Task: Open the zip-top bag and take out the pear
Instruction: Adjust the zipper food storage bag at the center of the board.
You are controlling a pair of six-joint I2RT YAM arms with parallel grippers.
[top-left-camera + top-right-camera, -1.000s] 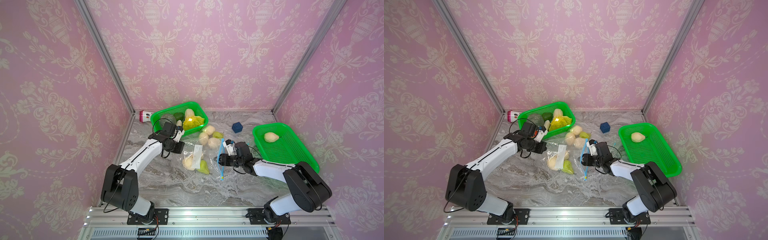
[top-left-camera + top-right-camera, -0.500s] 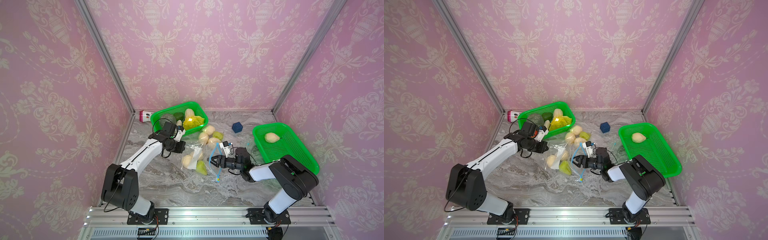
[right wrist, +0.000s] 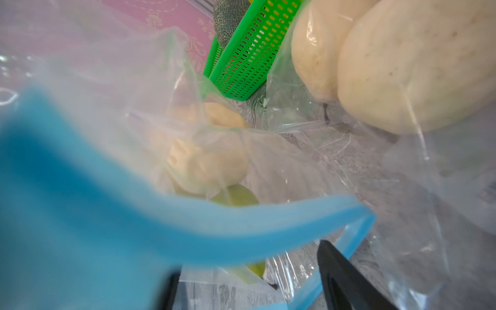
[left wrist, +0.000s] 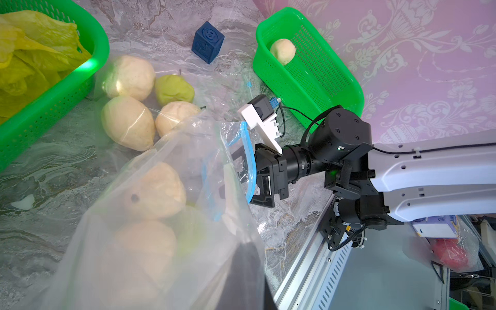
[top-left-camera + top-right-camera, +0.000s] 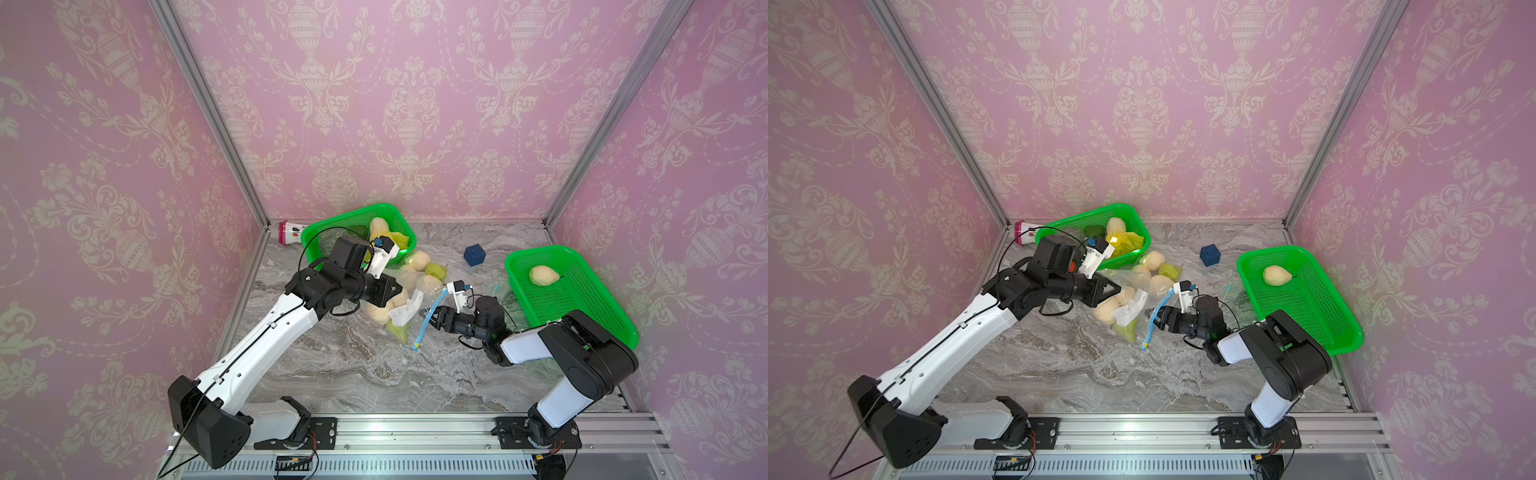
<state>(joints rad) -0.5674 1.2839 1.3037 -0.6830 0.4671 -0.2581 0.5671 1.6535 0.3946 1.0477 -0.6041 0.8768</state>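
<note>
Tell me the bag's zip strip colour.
Light blue. The zip strip of the zip-top bag shows best in the right wrist view.

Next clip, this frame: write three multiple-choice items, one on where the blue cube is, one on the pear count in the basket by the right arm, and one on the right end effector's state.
1. Where is the cube?
A. on the table between the two baskets
B. inside a basket
C. at the table's front edge

2. How many pears lie in the basket by the right arm?
A. none
B. one
C. three

3. The right end effector is:
A. shut on the cube
B. shut on a pear
C. open at the bag's mouth

Key:
1 A: it sits on bare marble between them.
2 B: only one lies on that mesh.
3 C: its fingers stand apart by the blue zip.
</note>
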